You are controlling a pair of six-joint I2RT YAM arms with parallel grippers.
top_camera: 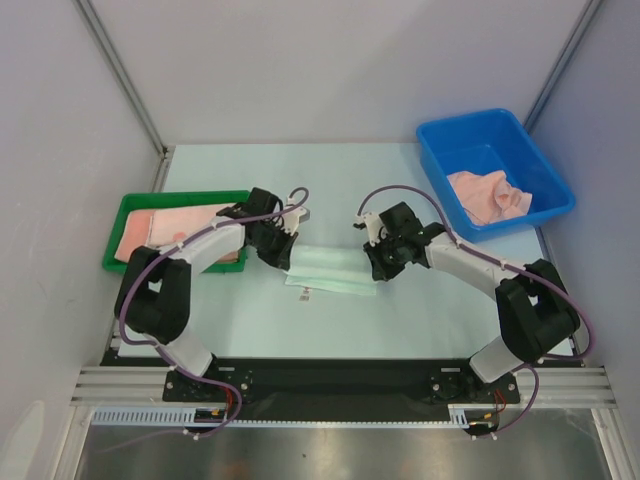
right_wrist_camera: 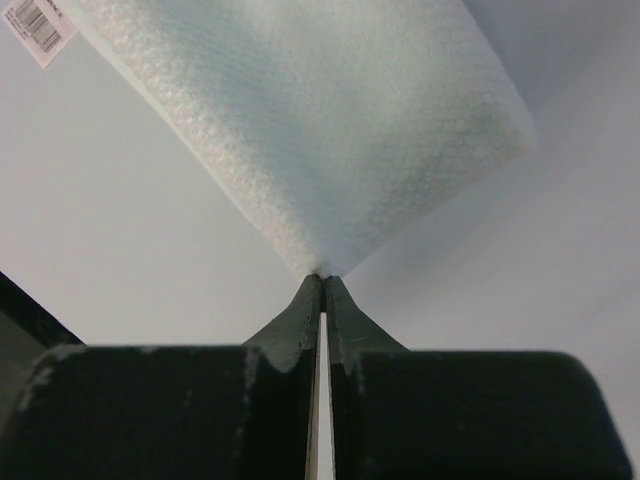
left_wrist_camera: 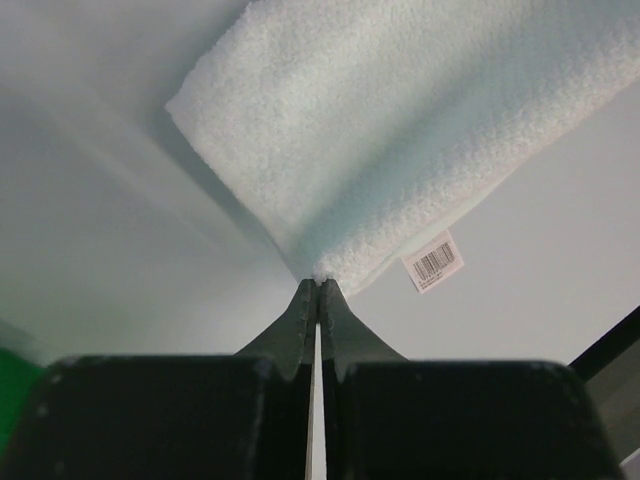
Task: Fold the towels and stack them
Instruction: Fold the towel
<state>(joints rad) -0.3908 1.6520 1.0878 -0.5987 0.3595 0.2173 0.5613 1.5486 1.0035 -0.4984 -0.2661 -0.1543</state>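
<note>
My left gripper (left_wrist_camera: 318, 284) and right gripper (right_wrist_camera: 322, 278) each pinch a corner of the white towel (top_camera: 335, 270) at the table's middle. Both bites look thin. A corner could slip free mid-fold, or uneven pulling could skew the fold.

Reaching forward and inward from the near edge with left arm (top_camera: 200, 250) and right arm (top_camera: 470, 262), elbows bent outward, forearms angled toward each other. Pinching with left gripper (left_wrist_camera: 318, 285), jaws pressed flat together on an edge of the white towel (left_wrist_camera: 400, 120). Same with right gripper (right_wrist_camera: 322, 280): jaws tight together on the opposite edge. Both wrists held low near the middle, apart from each other.
</note>
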